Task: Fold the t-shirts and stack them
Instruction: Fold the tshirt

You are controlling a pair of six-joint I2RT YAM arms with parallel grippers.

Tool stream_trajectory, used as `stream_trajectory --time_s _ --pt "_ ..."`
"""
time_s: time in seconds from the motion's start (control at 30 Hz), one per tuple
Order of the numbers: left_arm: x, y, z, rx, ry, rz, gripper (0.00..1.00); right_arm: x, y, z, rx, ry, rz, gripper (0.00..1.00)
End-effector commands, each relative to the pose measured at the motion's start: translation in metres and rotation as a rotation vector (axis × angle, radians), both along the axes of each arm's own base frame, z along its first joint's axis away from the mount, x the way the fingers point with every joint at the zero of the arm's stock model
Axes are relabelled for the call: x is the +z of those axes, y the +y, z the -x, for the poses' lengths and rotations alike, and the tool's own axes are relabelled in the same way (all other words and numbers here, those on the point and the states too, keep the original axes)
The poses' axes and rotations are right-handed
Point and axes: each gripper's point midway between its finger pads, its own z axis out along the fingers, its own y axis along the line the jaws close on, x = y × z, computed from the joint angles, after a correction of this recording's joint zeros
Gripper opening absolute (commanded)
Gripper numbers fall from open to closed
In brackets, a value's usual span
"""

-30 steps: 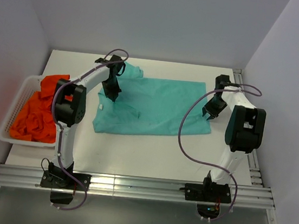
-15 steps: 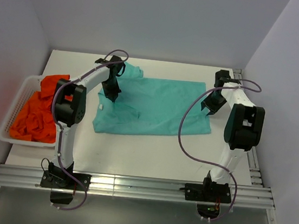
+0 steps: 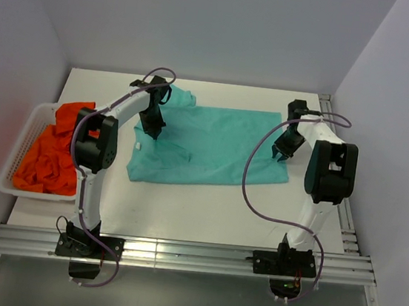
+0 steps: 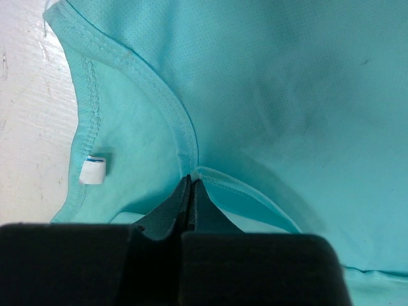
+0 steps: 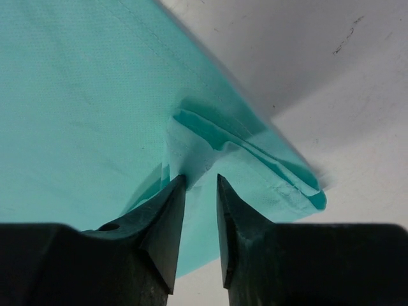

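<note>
Crosswise lies the teal t-shirt; collar to the left, hem rightward.

From above I cannot count the bright orange-red cloth t-shirts heaped left of the soft teal-green cloth t-shirt. Its small white neck label is too small to read. My left gripper hides the collar cloth under its black body. Beside my right gripper, the hem corner is blurred.

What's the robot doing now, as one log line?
left gripper: shut on teal t-shirt collar | right gripper: jaws slightly apart at edge fold | orange t-shirts: in basket
</note>
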Motion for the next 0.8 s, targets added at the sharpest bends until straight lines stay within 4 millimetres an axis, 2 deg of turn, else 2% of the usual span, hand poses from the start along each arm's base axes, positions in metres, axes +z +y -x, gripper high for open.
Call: stream_trajectory --time_s 0.0,0.27,0.3,0.43,0.47,0.6,0.77 --pt "0.017 0.002 -0.007 -0.013 -0.053 -0.004 0.0 -0.007 -0.004 0.007 -0.006 0.026 0.033 0.32" --pt "0.016 0.004 -0.007 -0.018 -0.052 -0.004 0.0 -0.015 -0.004 0.006 -0.009 0.036 0.034 0.21" --pt "0.016 0.004 -0.007 -0.019 -0.054 -0.004 0.0 -0.014 -0.004 0.004 -0.007 0.03 0.033 0.14" --pt "0.018 0.004 -0.008 -0.023 -0.057 -0.006 0.0 -0.014 -0.003 0.0 -0.011 0.027 0.029 0.06" --pt "0.017 0.004 -0.008 -0.023 -0.054 -0.007 0.0 -0.013 -0.003 -0.001 -0.011 0.021 0.028 0.0" --pt "0.024 0.005 -0.009 -0.023 -0.064 -0.009 0.0 -0.007 -0.002 -0.006 -0.005 0.006 0.021 0.0" --pt "0.051 0.009 -0.013 -0.018 -0.114 -0.018 0.0 0.017 -0.004 -0.01 -0.004 -0.035 0.034 0.0"
